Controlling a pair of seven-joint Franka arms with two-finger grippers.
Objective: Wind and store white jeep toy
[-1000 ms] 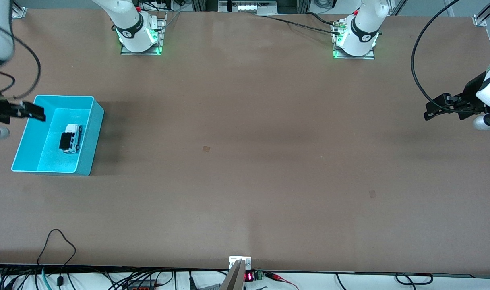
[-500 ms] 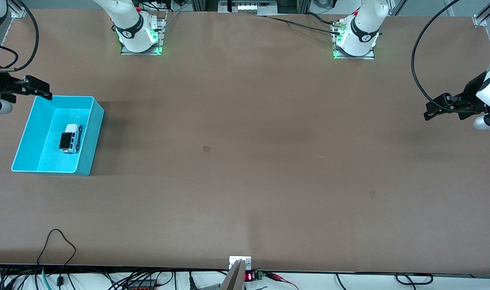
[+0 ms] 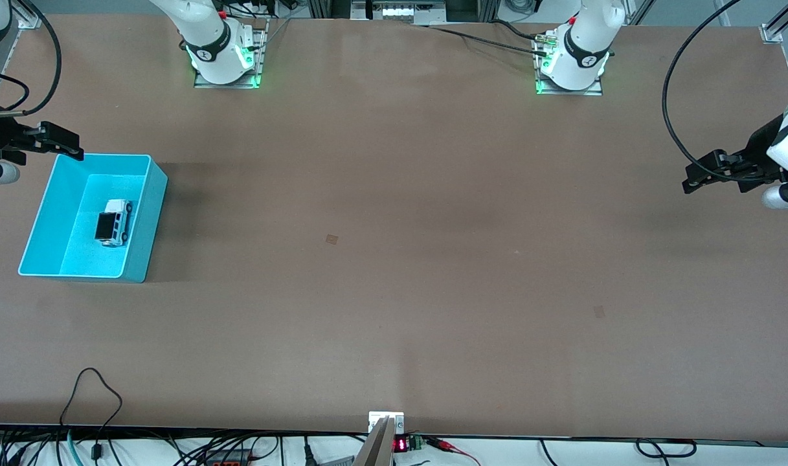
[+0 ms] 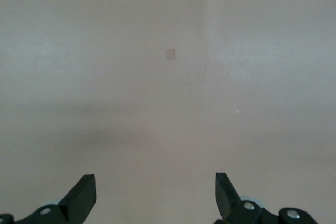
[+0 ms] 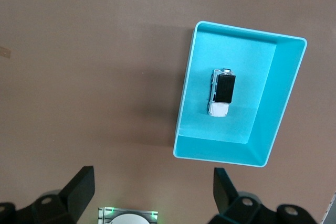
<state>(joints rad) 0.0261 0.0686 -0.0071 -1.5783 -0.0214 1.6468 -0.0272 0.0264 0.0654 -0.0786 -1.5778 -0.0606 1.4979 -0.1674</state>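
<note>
**Jeep stored in bin, both grippers spread and empty**

Nearest the front camera, at the table point(image 3: 394, 323) edge, we note a small module with a red lit display point(image 3: 400, 444); its digits are too small to read. Farther in, toward the right arm's end, we find the turquoise bin point(image 3: 141, 220). The white jeep toy point(image 3: 114, 222) rests on its wheels on the bin floor, black roof panel up, touching no wall. We read no lettering on the toy or bin. The right gripper point(image 3: 70, 147) hangs high above the table, fingers point(image 5: 80, 187) spread wide, holding nothing. The left gripper point(image 3: 691, 180) waits over bare table at the left arm's end, fingers point(image 4: 84, 195) likewise apart and empty
</note>
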